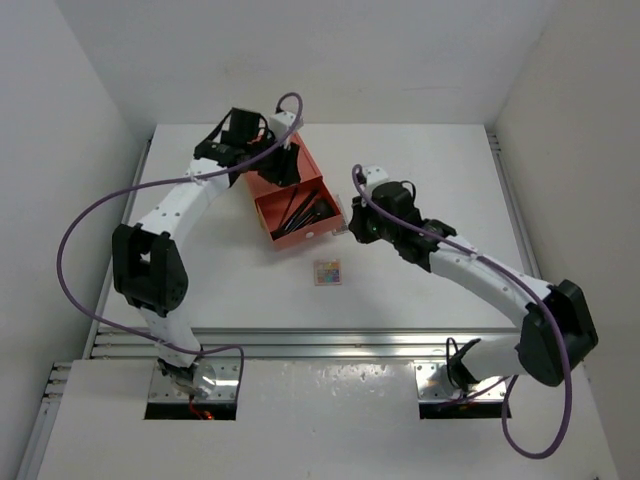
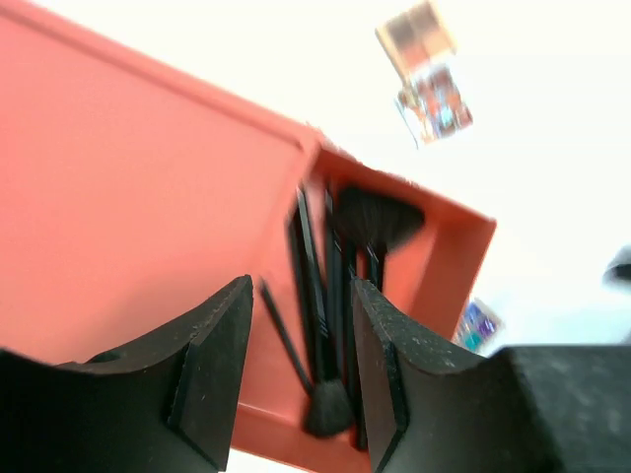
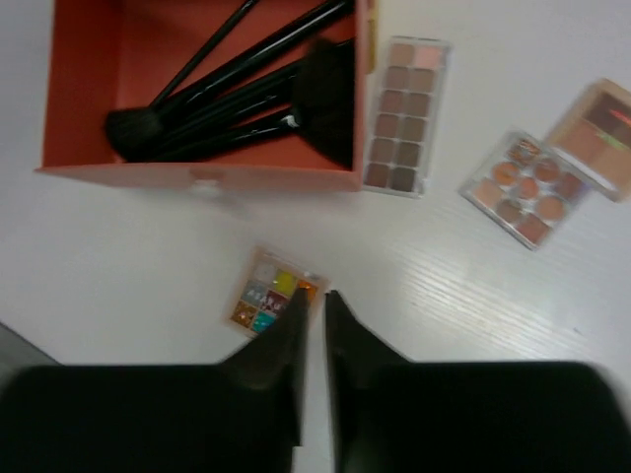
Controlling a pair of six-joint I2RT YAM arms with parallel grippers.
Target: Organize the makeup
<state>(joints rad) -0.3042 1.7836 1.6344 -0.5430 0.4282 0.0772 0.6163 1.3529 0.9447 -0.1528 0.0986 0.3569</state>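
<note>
Several black makeup brushes (image 1: pixel 300 213) lie in the near compartment of the orange box (image 1: pixel 268 188); they also show in the left wrist view (image 2: pixel 340 261) and the right wrist view (image 3: pixel 232 84). My left gripper (image 1: pixel 282 166) hangs open and empty over the box's far compartment (image 2: pixel 301 335). A small mixed-colour palette (image 1: pixel 328 272) lies on the table, just left of my right gripper (image 3: pixel 315 301), which is shut and empty. A long brown palette (image 3: pixel 404 115) lies against the box's side. A peach palette (image 3: pixel 523 187) and a pink-brown palette (image 3: pixel 596 138) lie further right.
The orange box's far compartment (image 2: pixel 128 197) shows bare orange. White walls (image 1: pixel 70 120) close in the table on the left, right and back. Two palettes (image 2: pixel 426 64) and a third one (image 2: pixel 478 323) show on the table beyond the box in the left wrist view.
</note>
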